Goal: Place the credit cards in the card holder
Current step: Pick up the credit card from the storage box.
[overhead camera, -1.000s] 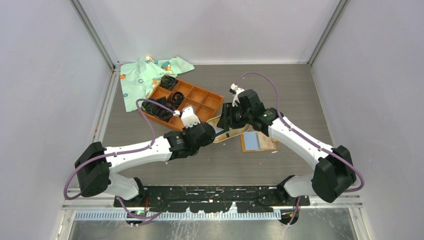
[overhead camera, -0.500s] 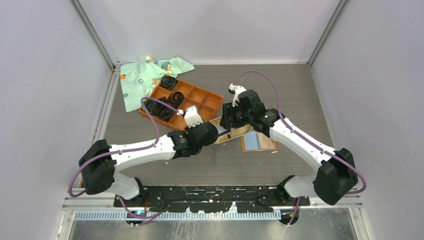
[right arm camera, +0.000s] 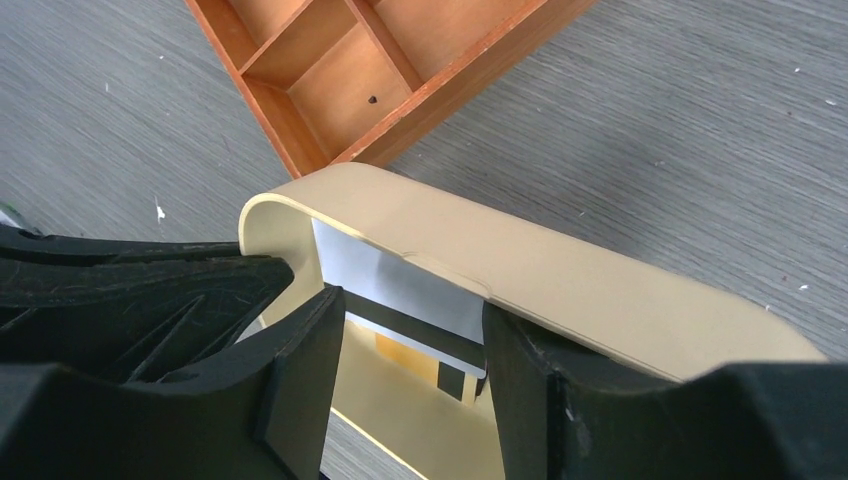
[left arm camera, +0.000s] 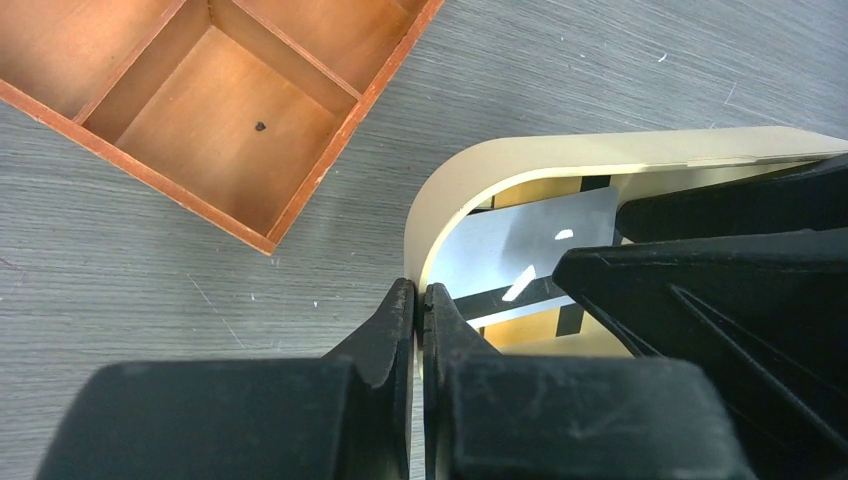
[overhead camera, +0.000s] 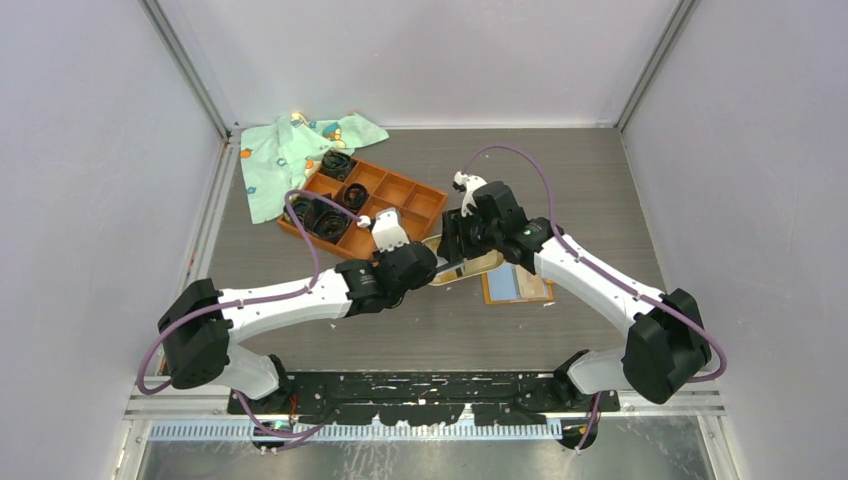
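Pinching holder [left arm camera: 470, 165] rim at rounded end: left gripper [left arm camera: 420, 295], jaws clenched on beige wall. Right gripper [right arm camera: 412, 305] part open around card [right arm camera: 400, 285]; card tilted, silver face and black stripe showing, set within holder rim. Holder held above table [left arm camera: 150, 300], near corner of orange tray [left arm camera: 350, 130], not touching. Wallet [overhead camera: 515, 285] lies just beside holder's far end. Both grippers crowd holder opening. Bare table lies open toward arm bases.

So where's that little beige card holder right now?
In the overhead view the card holder is held above mid-table, on the near side of the orange divided tray and beside the open wallet, its rim pinched by the left gripper.
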You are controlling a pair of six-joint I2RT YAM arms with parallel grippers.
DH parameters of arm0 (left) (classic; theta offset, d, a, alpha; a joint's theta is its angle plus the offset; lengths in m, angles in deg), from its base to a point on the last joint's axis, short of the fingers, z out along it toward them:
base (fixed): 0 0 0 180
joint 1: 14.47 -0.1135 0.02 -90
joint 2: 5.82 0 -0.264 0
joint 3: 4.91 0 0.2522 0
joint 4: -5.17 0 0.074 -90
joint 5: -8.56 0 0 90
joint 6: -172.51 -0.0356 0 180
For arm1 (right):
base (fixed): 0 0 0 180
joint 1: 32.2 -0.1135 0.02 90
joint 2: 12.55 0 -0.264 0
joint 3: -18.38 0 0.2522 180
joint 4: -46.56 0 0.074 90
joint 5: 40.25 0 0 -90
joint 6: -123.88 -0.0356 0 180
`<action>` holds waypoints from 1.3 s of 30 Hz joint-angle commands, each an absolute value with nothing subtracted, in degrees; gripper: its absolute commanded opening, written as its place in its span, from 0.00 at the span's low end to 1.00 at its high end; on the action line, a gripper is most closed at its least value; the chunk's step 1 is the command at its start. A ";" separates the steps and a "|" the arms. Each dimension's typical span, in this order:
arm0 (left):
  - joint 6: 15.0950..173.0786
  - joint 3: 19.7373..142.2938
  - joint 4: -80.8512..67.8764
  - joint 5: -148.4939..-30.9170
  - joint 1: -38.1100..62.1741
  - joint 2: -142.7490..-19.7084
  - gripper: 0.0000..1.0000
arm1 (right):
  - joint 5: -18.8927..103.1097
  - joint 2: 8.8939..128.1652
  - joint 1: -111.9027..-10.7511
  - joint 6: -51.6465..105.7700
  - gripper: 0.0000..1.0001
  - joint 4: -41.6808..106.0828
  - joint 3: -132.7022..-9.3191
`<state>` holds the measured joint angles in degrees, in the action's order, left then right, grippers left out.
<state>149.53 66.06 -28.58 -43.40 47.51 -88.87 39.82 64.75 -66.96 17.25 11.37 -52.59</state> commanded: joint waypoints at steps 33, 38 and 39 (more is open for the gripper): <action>150.90 68.27 -26.03 -41.47 47.64 -87.98 0.00 | 23.20 60.74 -63.75 10.26 0.33 15.74 -50.46; 150.95 68.20 -25.86 -41.46 47.67 -87.93 0.00 | 23.20 61.29 -63.75 8.97 0.30 16.42 -49.08; 150.91 68.22 -25.90 -41.45 47.65 -87.96 0.00 | 23.02 61.34 -63.74 8.47 0.30 16.72 -48.81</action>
